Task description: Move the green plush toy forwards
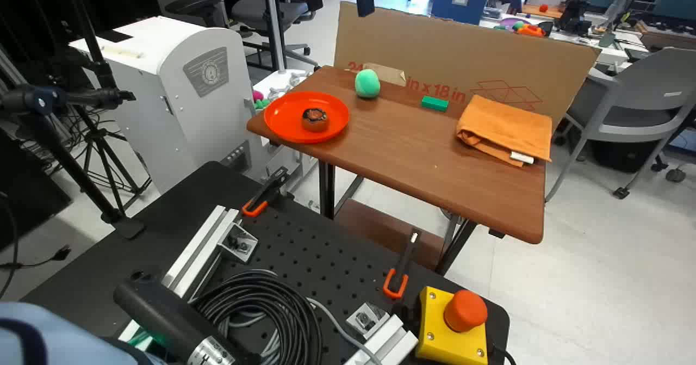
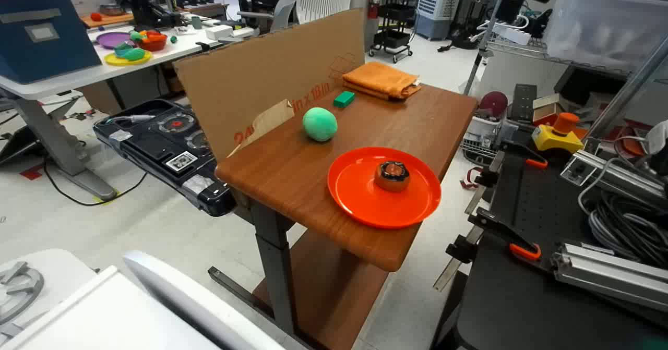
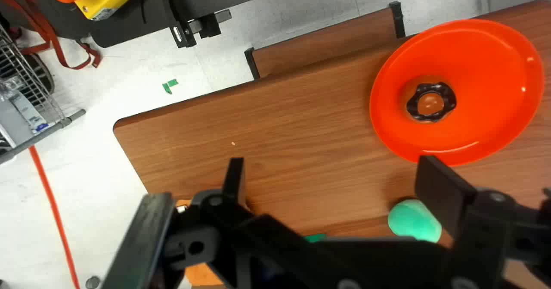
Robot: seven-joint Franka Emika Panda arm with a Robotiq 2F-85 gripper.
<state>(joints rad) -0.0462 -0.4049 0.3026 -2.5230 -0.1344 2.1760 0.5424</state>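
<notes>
Behind the bench (image 1: 408, 153) stands a cardboard panel (image 1: 462, 52). From left to right in an exterior view, I see an orange plate (image 1: 283, 112) with a brown ring (image 1: 315, 120), my claw (image 1: 341, 11) hanging above, spread wide, the green plush toy (image 1: 367, 84) on the bench near the panel, a green block (image 1: 435, 103) and a folded orange cloth (image 1: 505, 128).

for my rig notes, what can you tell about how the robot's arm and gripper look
The Robotiq gripper is black to dark grey. Its two jaws combine angular linkages with round pivots and flat, rectangular dark pads. I can make out no lettering or cables on it. The Franka Panda arm can't be identified with certainty.
</notes>
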